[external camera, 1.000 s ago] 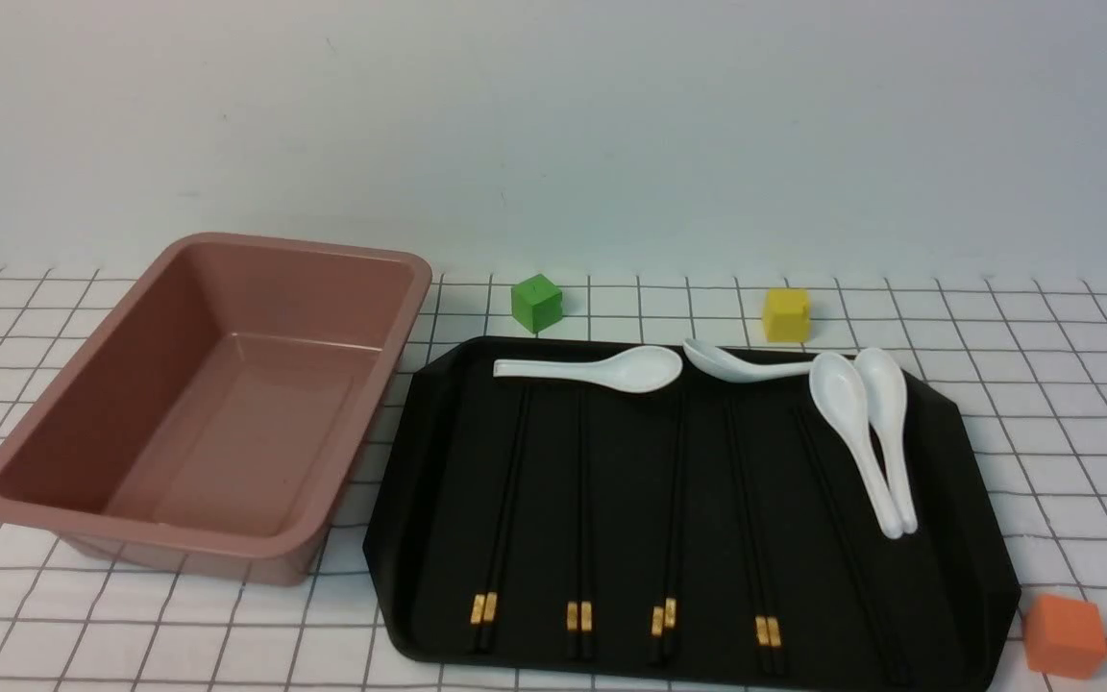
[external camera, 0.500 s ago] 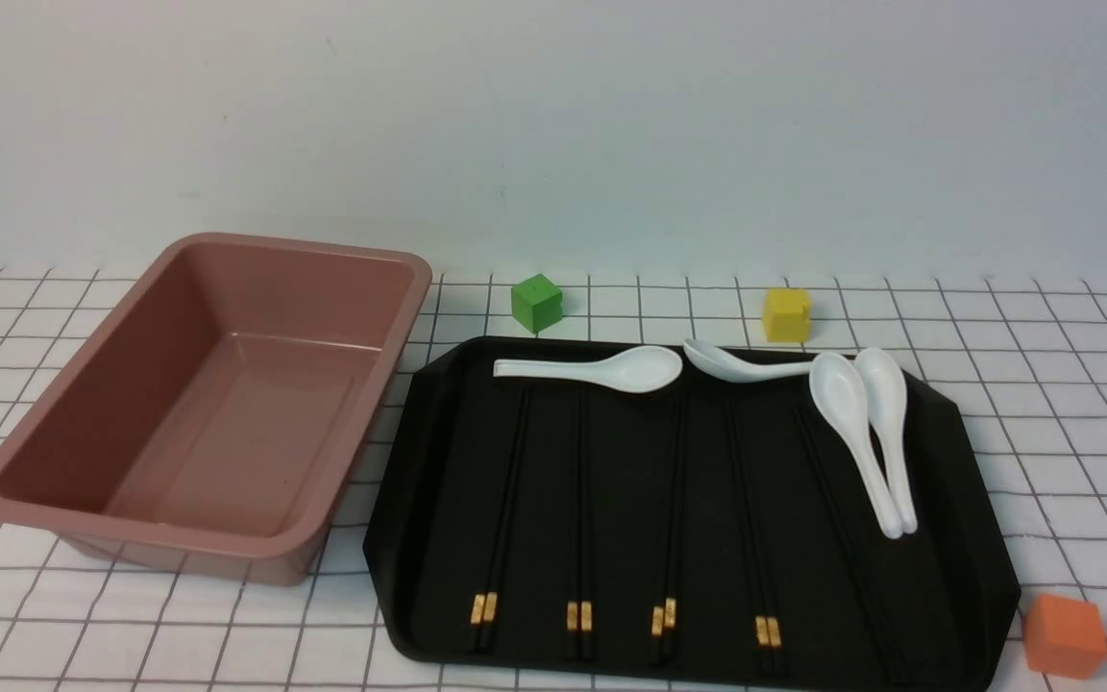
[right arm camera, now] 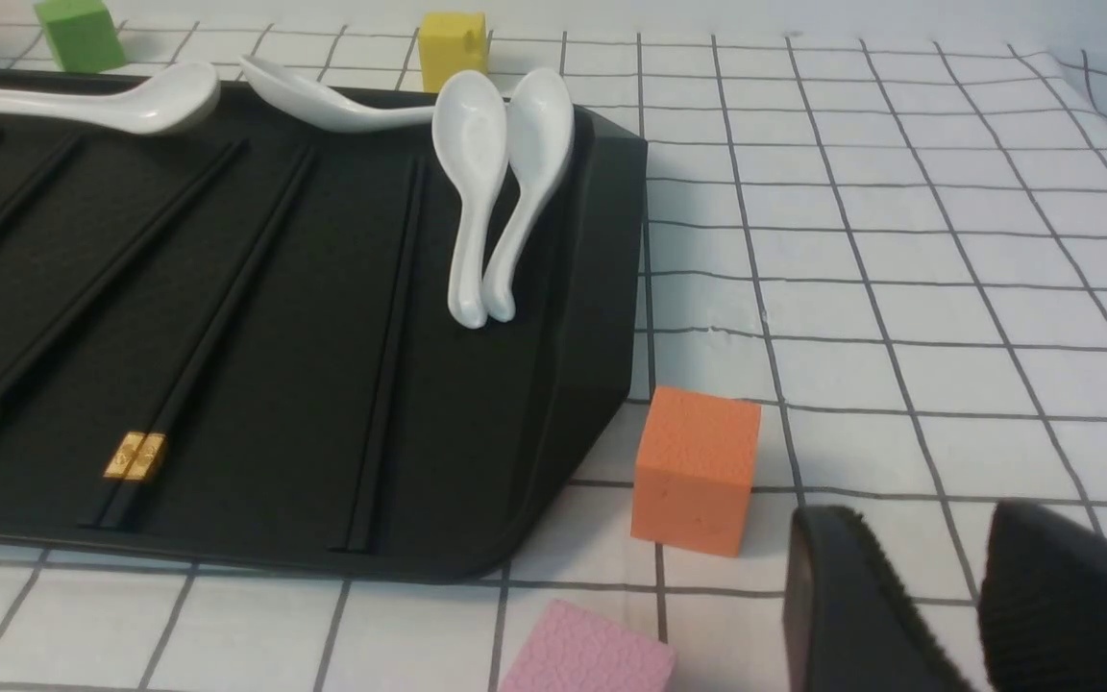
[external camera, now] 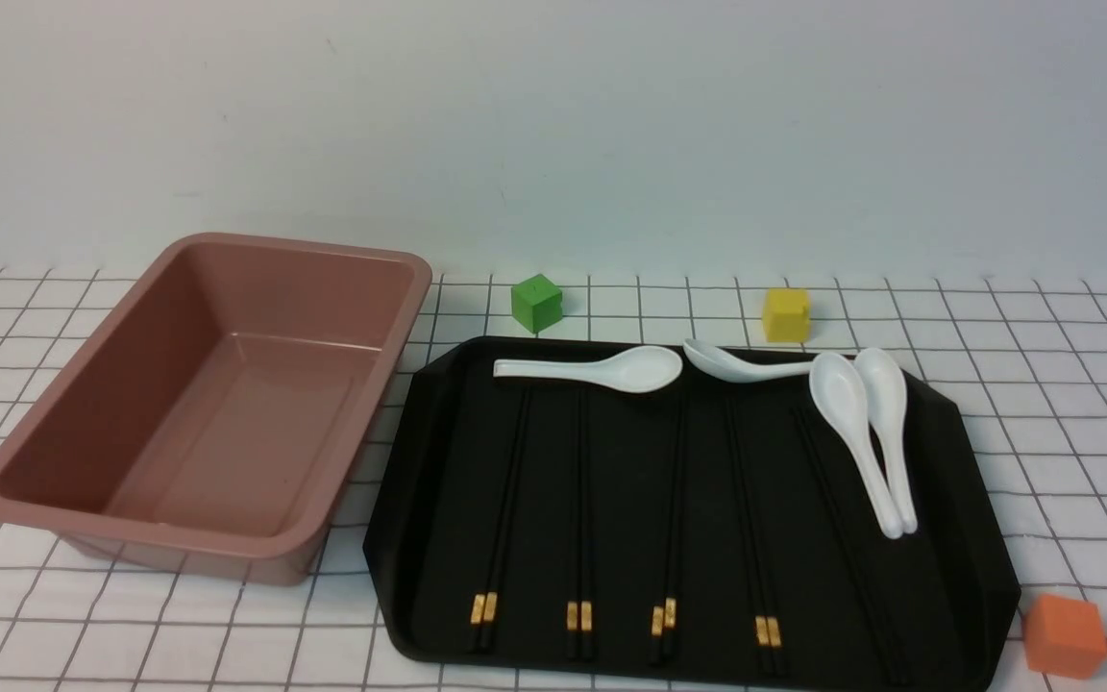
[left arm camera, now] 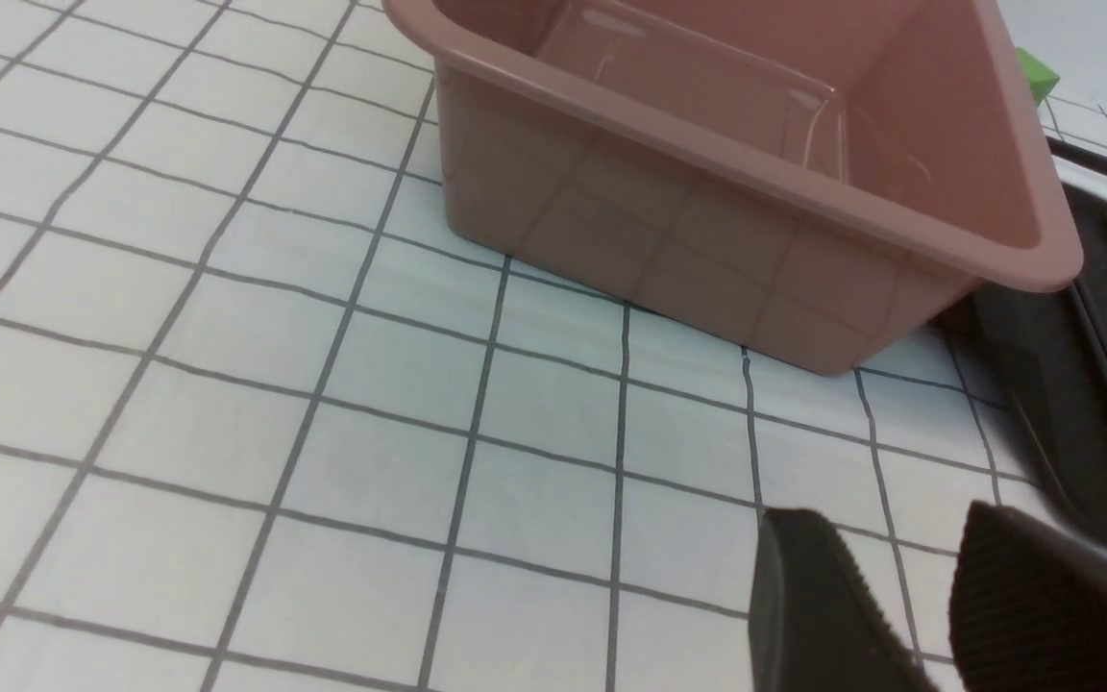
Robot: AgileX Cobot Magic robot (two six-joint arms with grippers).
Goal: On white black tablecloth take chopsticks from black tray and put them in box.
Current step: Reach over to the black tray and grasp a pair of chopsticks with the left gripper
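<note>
white gridded tablecloth (external camera: pixel 1072 384) — box (external camera: pixel 169 538), black tray (external camera: pixel 986 615) | cubes — green (external camera: pixel 537 304), yellow (external camera: pixel 786 315), orange (external camera: pixel 1065 636), pink (right arm camera: pixel 590 650)

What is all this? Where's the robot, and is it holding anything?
The robot has two arms. One picture looks forward from between them. The other two come from cameras on its wrists, where you can see the dark fingertips of the left gripper and right gripper. Both are open, holding nothing.

On the checked cloth sits a deep pinkish-brown box, empty. Beside it is a black tray with black chopsticks and four white spoons. Little coloured blocks stand around the tray.
</note>
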